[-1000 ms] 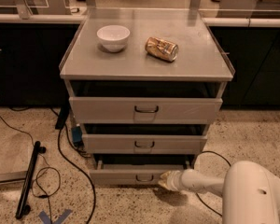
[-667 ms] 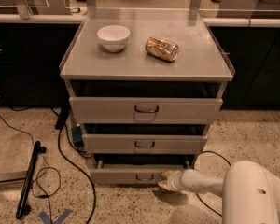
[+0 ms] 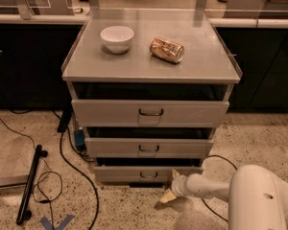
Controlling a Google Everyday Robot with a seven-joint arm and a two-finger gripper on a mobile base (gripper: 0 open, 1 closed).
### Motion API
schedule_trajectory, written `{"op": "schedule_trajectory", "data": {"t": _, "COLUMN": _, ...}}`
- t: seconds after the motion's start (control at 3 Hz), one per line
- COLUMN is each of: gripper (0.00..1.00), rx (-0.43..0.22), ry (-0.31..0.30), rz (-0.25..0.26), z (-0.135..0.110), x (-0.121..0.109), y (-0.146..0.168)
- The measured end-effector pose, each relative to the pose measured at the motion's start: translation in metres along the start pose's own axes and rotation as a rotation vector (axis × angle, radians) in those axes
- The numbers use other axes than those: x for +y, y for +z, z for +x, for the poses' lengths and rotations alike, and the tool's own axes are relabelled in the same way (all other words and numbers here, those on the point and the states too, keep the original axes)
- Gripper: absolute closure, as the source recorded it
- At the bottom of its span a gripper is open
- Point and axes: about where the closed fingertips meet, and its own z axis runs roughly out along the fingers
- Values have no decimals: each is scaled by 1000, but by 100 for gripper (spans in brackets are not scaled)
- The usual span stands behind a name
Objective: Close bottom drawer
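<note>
The bottom drawer (image 3: 134, 173) is the lowest of three grey drawers in the cabinet, with a small dark handle (image 3: 148, 175) at its centre. It stands out only a little, with a narrow dark gap above its front panel. My gripper (image 3: 170, 186) is at floor level by the right part of that front panel. Its fingers are spread open, the upper fingertip (image 3: 174, 174) at the panel and the lower one (image 3: 165, 198) near the floor. It holds nothing.
The middle drawer (image 3: 149, 147) and the top drawer (image 3: 150, 112) are both partly pulled out. A white bowl (image 3: 117, 38) and a crushed can (image 3: 167, 50) lie on the cabinet top. Cables (image 3: 62, 147) and a black bar (image 3: 29, 183) lie on the floor at the left.
The bottom drawer's front has slid back toward the cabinet, and the gap above it is narrower. My gripper has stayed at the drawer's right front.
</note>
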Motion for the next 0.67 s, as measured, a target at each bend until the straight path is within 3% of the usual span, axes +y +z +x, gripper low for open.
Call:
{"op": "schedule_trajectory", "data": {"t": 0.33, "gripper": 0, "rx": 0, "ry": 0, "rz": 0, "z": 0, "x": 0, "y": 0}}
{"op": "schedule_trajectory", "data": {"t": 0.67, "gripper": 0, "rx": 0, "ry": 0, "rz": 0, "z": 0, "x": 0, "y": 0}}
